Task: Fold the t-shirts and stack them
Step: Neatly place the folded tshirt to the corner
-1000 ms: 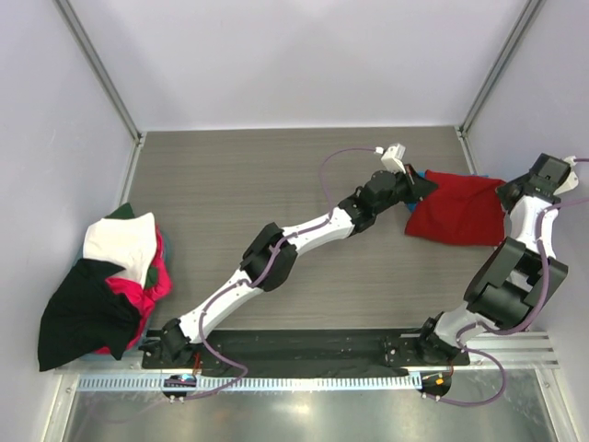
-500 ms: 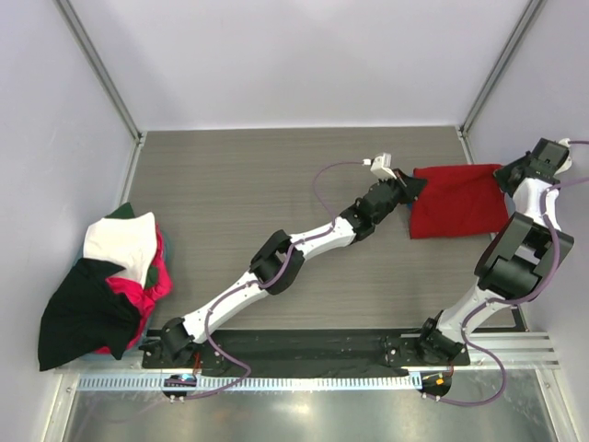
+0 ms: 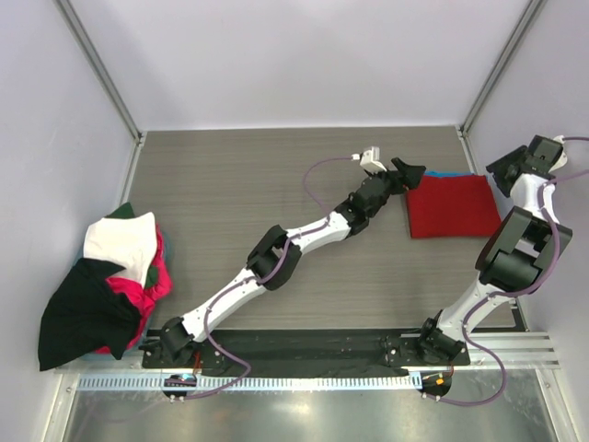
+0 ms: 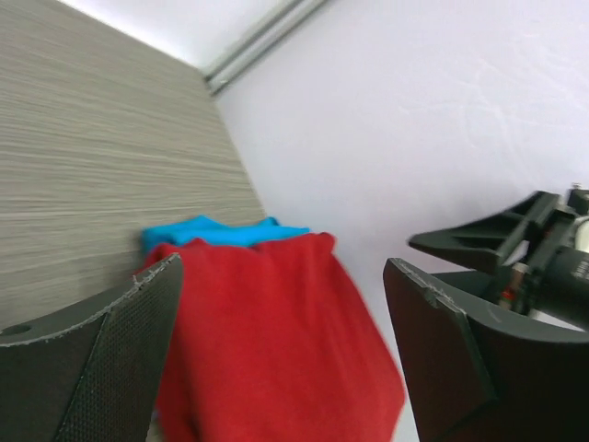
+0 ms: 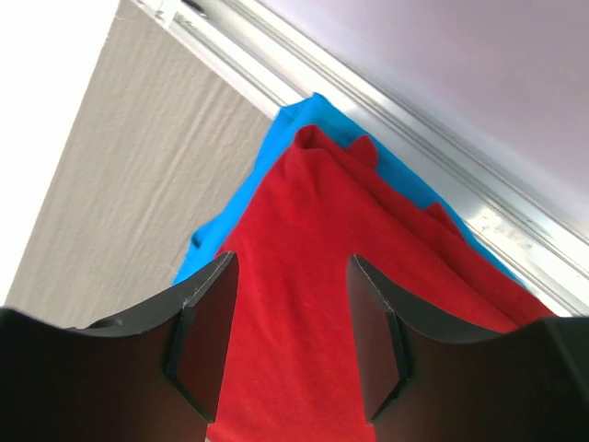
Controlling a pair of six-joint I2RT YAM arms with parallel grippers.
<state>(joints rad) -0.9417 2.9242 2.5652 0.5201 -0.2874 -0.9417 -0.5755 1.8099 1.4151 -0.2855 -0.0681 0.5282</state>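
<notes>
now that both hands have let go, the deep red t-shirt (image 3: 454, 205) lies folded flat at the far right of the surface (image 3: 239, 184), on top of a bright blue t-shirt (image 3: 445, 173) whose edge peeks out along its far side; a second ago the red cloth was pinched and skewed, so this fold-and-place step looks done; the left hand (image 3: 409, 170) hovers spread wide just beside the stack's left edge, gripping nothing; the right hand (image 3: 502, 170) stands parted at the stack's right edge, also bare; a heap of unfolded shirts (image 3: 106, 285), black, white and magenta, waits at the left edge; the stack sits close to the right wall (image 3: 552, 74), leaving little room there, while the middle of the surface lies open for moving
</notes>
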